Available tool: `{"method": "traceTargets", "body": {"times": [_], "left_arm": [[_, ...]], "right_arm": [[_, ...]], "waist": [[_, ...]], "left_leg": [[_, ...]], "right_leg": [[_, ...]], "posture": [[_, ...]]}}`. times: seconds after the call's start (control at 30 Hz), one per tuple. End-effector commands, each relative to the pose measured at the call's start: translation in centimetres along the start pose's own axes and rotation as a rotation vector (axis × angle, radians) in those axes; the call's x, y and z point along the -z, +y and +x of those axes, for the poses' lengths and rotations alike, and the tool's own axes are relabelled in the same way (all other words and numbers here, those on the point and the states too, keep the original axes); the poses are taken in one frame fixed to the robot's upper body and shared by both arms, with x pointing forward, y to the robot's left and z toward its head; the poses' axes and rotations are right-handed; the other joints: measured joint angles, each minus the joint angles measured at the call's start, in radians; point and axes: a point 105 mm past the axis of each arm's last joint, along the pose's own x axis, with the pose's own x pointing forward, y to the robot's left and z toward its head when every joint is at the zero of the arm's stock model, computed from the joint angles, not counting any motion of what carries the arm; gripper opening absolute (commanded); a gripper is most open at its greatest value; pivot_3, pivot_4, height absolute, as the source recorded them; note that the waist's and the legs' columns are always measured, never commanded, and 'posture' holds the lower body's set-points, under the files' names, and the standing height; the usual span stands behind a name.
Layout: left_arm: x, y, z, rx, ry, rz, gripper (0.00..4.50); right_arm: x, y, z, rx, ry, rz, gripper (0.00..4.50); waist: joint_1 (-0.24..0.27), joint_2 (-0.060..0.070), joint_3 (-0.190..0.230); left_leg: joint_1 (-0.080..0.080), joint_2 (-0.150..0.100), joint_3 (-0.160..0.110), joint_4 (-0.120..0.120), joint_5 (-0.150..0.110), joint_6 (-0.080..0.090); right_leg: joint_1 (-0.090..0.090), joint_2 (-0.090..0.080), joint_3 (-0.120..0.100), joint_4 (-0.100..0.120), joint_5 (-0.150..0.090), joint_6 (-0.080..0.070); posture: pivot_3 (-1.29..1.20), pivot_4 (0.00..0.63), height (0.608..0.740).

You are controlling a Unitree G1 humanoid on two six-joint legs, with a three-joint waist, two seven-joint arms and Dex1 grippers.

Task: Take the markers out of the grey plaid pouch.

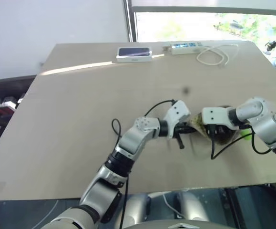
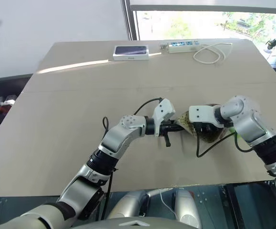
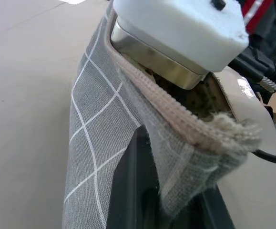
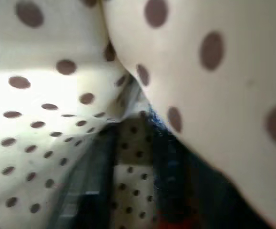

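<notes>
The grey plaid pouch [image 3: 95, 143] lies mid-table, its mouth pulled open so the tan lining [image 1: 197, 125] shows. My left gripper [image 1: 188, 128] is shut on the pouch's zipper edge, and its black fingers [image 3: 133, 191] pinch the fabric. My right gripper [image 1: 217, 131] points down into the pouch's open mouth. The right wrist view looks along a pale lining with dark dots [image 4: 199, 71], and what lies between that gripper's tips is blurred. A pale lime-green patch shows on my right wrist.
A white-edged box with a dark top [image 1: 134, 53] sits at the table's far edge. Beside it is a power strip [image 1: 185, 46] with a coiled white cable [image 1: 216, 56]. Black cables loop from both wrists over the tan table [image 1: 80, 109].
</notes>
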Motion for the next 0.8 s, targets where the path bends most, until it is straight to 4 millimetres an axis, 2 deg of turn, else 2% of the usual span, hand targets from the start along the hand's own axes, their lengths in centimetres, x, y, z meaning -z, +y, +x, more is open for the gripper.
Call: {"method": "traceTargets", "body": {"times": [0.03, 0.2, 0.3, 0.47, 0.63, 0.8], "left_arm": [[-1.6, -0.9, 0.5, 0.049, -0.055, 0.042, 0.00], [-1.4, -0.9, 0.4, 0.041, -0.052, 0.038, 0.00], [-1.2, -0.9, 0.4, 0.037, -0.046, 0.040, 0.00], [-0.8, -0.6, 0.2, 0.015, -0.029, 0.056, 0.00], [-0.5, -0.4, -0.2, 0.004, -0.021, 0.053, 0.00], [0.0, -0.6, -0.4, 0.009, -0.008, 0.055, 0.00]], "right_arm": [[1.2, 0.7, 0.8, -0.044, 0.050, 0.018, 0.37], [1.2, 0.9, 0.8, -0.048, 0.044, 0.017, 0.34], [0.9, 0.5, 0.1, -0.011, 0.025, 0.011, 0.34], [-0.6, 1.2, -2.5, 0.001, -0.116, 0.022, 0.34], [-0.1, 2.8, -4.9, -0.024, -0.148, 0.015, 0.34], [-1.8, 2.2, -6.8, 0.056, -0.264, 0.025, 0.34]], "waist": [[0.000, 0.000, 0.000], [0.000, 0.000, 0.000], [0.001, 0.000, 0.000], [0.004, 0.000, 0.000], [0.002, 0.001, 0.001], [-0.001, 0.001, 0.001]], "left_leg": [[0.000, 0.000, 0.000, 0.000, 0.000, 0.000], [0.000, 0.000, 0.000, 0.000, 0.000, 0.000], [0.000, 0.000, 0.000, 0.000, 0.000, 0.000], [-0.001, 0.000, -0.001, 0.000, 0.000, 0.000], [-0.002, 0.000, -0.002, -0.001, 0.000, 0.000], [-0.001, 0.000, 0.000, -0.001, 0.000, 0.000]], "right_leg": [[0.000, 0.000, 0.000, 0.000, 0.000, 0.000], [0.000, 0.000, 0.000, 0.001, 0.000, 0.000], [0.000, 0.000, 0.000, 0.001, 0.000, 0.000], [-0.001, 0.000, 0.000, 0.000, 0.000, 0.000], [-0.001, 0.000, -0.001, -0.001, 0.000, 0.000], [-0.001, 0.000, 0.000, 0.000, 0.000, 0.000]], "posture": [[0.00, 0.150, 0.740], [0.00, 0.150, 0.740], [0.00, 0.150, 0.740], [0.00, 0.150, 0.740], [0.00, 0.150, 0.740], [0.00, 0.150, 0.740]]}}
